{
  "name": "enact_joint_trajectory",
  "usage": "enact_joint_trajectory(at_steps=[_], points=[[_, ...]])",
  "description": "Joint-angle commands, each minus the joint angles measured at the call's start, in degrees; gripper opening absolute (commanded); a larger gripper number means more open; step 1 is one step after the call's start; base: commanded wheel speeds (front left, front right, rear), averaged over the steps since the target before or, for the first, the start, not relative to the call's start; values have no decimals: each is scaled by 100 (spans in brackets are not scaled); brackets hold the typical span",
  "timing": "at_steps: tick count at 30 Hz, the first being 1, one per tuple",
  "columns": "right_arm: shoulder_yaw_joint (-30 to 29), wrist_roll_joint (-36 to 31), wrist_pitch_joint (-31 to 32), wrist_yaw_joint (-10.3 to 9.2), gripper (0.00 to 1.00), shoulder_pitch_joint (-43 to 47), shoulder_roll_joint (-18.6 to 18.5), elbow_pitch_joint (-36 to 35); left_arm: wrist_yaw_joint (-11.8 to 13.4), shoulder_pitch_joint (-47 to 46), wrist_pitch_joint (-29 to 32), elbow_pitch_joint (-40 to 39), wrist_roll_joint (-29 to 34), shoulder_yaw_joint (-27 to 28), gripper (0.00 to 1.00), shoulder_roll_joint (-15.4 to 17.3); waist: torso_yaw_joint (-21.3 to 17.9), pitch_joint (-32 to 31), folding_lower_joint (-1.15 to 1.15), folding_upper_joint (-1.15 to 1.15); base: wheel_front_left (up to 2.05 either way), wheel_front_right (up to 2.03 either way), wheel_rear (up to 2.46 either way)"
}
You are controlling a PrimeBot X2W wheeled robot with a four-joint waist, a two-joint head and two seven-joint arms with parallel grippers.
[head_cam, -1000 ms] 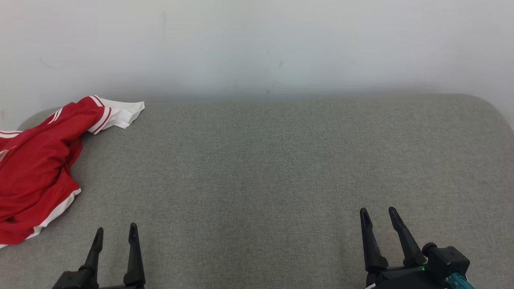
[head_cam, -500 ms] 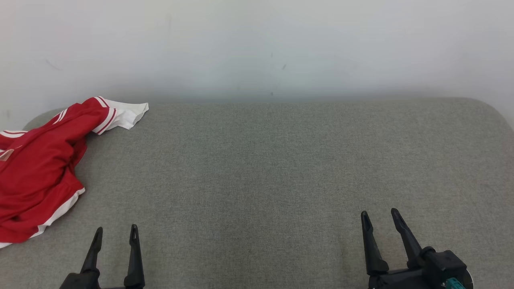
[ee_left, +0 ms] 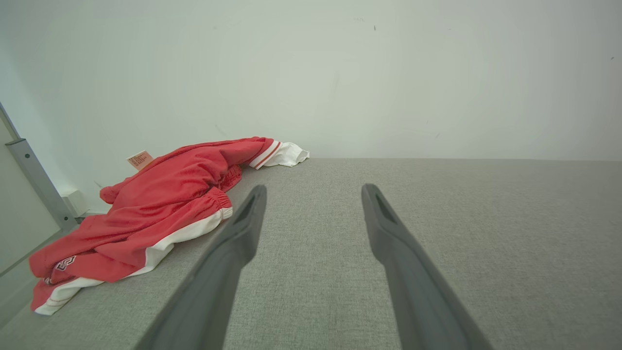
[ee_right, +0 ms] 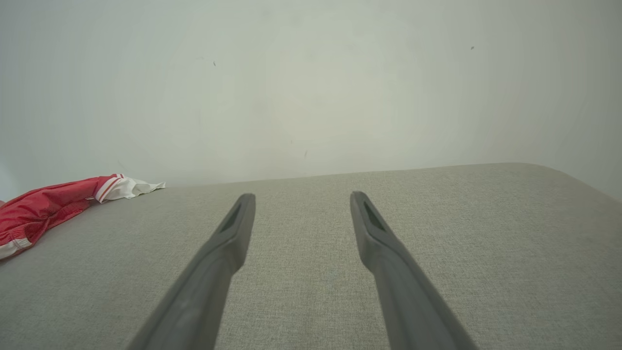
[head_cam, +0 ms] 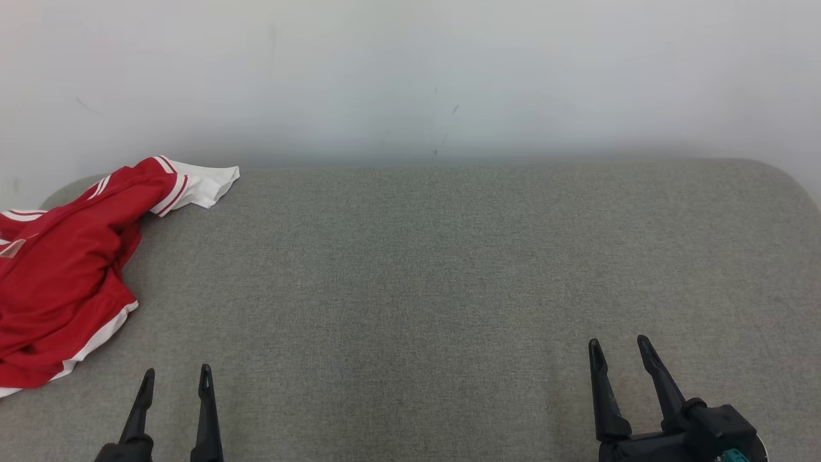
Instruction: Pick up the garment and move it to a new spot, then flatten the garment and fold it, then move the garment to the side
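Observation:
The garment [head_cam: 61,276] is red with white trim and stripes. It lies crumpled at the far left of the grey padded table [head_cam: 417,269], one white-cuffed end pointing toward the wall. The left wrist view has the garment [ee_left: 160,204] left of the fingers, a small tag sticking up at its back. In the right wrist view the garment [ee_right: 43,209] lies far left. My left gripper [head_cam: 176,375] stands open at the lower left, to the right of the garment and apart from it. My right gripper [head_cam: 619,343] stands open at the lower right, nothing between its fingers.
A pale wall [head_cam: 410,77] runs along the back of the table. The table's corners are rounded at back right [head_cam: 782,176] and back left. In the left wrist view a grey metal post [ee_left: 34,180] stands beyond the table's left end.
The head camera has shifted slightly, so the whole scene sits a little lower and to the right. Both grippers have barely moved. The garment lies as before.

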Motion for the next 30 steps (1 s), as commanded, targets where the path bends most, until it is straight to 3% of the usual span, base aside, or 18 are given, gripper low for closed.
enact_joint_trajectory(at_steps=[1,22,30], points=[[-25,54,-6,-12,100,51,7,3,-15,61,-19,12,-34,16,100,-19,2,0,0,0,0,0,0],[-79,213,-5,-12,100,49,7,48,-36,74,-19,36,-38,47,100,-54,55,6,0,0,0,0,0],[-88,258,-5,-12,100,103,8,60,-3,34,-18,78,-11,-2,100,-55,368,-25,0,0,0,0,0]])
